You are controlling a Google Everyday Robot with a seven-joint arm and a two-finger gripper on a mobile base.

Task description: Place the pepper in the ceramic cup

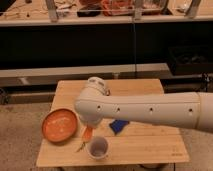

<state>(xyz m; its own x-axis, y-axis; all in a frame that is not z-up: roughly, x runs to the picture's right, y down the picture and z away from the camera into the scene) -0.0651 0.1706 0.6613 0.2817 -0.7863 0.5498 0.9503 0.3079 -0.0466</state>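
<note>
The orange-red pepper (88, 134) slants down from under the end of my white arm, with its thin stem near the table just left of the ceramic cup. The small white ceramic cup (98, 148) stands upright near the table's front edge and looks empty. My gripper (92, 124) is mostly hidden behind the arm's thick white body, right at the pepper's upper end and a little up and left of the cup. I cannot tell whether the pepper is held or lies on the table.
A wide orange bowl (59, 125) sits at the table's left. A blue sponge (119, 126) lies right of the pepper, partly under the arm. The wooden table (150, 147) stands before a dark shelf unit. The arm hides the table's right middle.
</note>
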